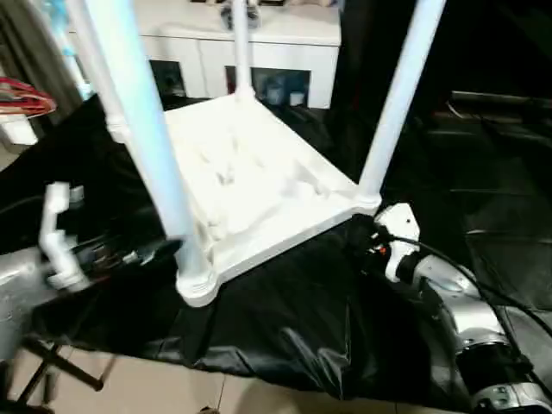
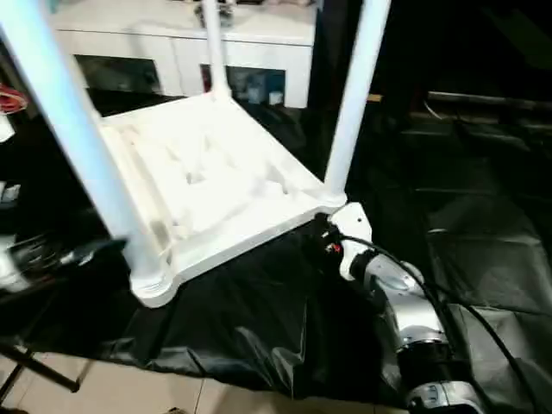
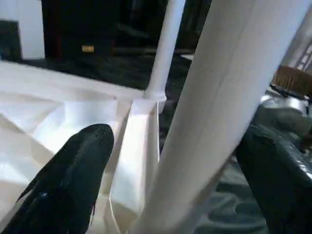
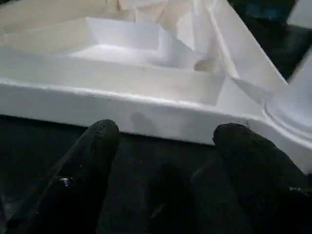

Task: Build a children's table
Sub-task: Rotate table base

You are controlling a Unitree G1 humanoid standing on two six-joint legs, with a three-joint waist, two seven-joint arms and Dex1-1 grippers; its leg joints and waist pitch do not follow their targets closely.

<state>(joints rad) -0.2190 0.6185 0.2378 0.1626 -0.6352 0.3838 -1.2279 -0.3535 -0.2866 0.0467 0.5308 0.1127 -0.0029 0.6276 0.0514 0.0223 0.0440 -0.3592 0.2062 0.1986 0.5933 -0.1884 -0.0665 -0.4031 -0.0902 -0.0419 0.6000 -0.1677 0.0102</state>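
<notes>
Both grippers I see are wide open, holding nothing. On the black cloth lies the white table upside down. Its near leg stands between my left gripper's fingers; my right gripper waits beside the rim.

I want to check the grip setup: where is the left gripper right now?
In the left wrist view, the left gripper straddles the nearest table leg with open fingers, at the tabletop's near-left corner on the black cloth.
</notes>
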